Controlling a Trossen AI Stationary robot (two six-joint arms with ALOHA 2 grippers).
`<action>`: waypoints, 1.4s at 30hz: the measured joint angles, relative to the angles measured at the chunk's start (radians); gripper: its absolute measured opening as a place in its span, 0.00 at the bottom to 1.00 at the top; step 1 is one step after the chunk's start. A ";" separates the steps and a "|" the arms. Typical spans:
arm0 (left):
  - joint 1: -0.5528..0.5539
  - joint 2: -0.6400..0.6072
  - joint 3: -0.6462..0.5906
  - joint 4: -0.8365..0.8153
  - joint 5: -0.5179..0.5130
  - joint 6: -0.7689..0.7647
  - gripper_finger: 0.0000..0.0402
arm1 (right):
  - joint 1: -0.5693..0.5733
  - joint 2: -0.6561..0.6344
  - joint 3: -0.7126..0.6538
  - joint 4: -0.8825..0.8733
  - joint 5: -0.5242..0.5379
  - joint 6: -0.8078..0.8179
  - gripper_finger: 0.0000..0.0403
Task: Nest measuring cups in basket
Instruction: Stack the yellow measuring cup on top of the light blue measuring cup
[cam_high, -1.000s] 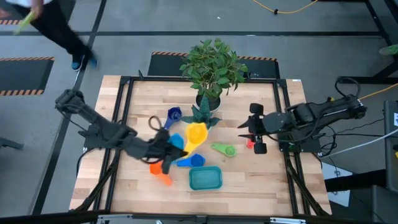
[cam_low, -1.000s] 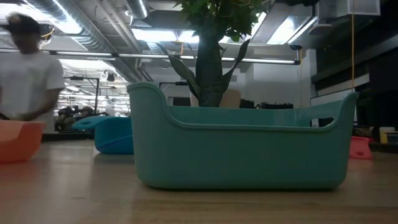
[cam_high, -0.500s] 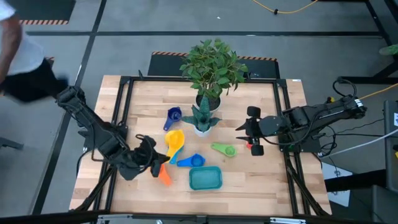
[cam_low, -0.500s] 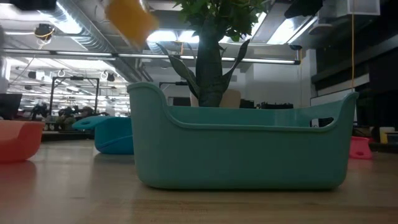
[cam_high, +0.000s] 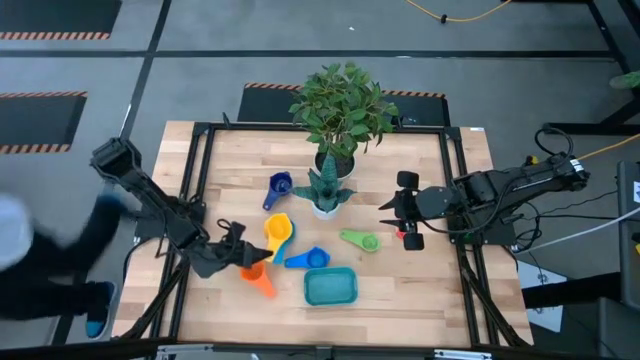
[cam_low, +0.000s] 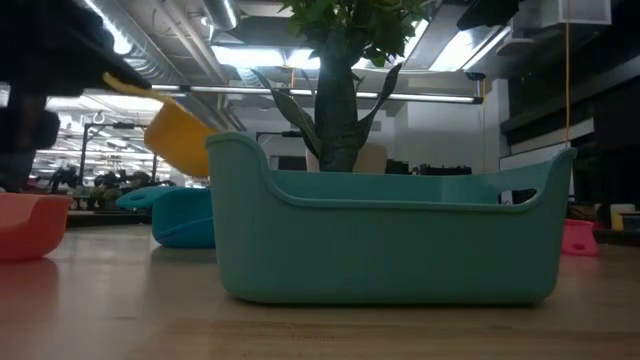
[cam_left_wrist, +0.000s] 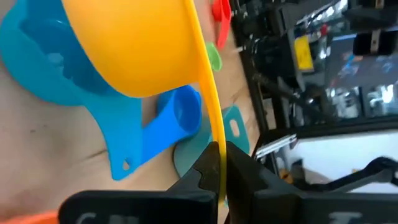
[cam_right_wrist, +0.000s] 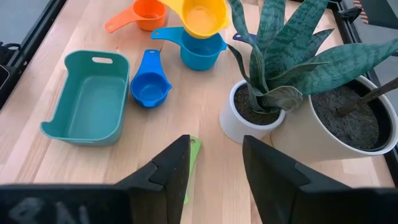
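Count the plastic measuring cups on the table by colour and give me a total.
Blue: 3 (dark blue plastic measuring cup, mid-blue plastic measuring cup, light blue plastic measuring cup)
Yellow: 1 (yellow plastic measuring cup)
Orange: 1 (orange plastic measuring cup)
Green: 1 (green plastic measuring cup)
Red: 1 (red plastic measuring cup)
Total: 7

Bright overhead lighting, soft shadows, blurred person (cam_high: 40, 265)

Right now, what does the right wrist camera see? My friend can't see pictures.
An empty teal basket sits on the wooden table, beside blue, orange and yellow measuring cups. Two potted plants stand nearby, with the right gripper open.
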 joint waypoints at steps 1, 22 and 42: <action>0.004 0.000 -0.017 0.025 -0.001 -0.003 0.01 | 0.000 0.000 0.000 0.000 0.000 0.000 0.38; 0.108 0.000 -0.052 0.063 0.089 -0.024 0.04 | 0.000 0.000 0.000 -0.002 0.000 -0.003 0.38; 0.138 0.000 -0.052 0.060 0.228 -0.017 0.22 | 0.000 0.000 0.000 -0.002 0.000 -0.003 0.38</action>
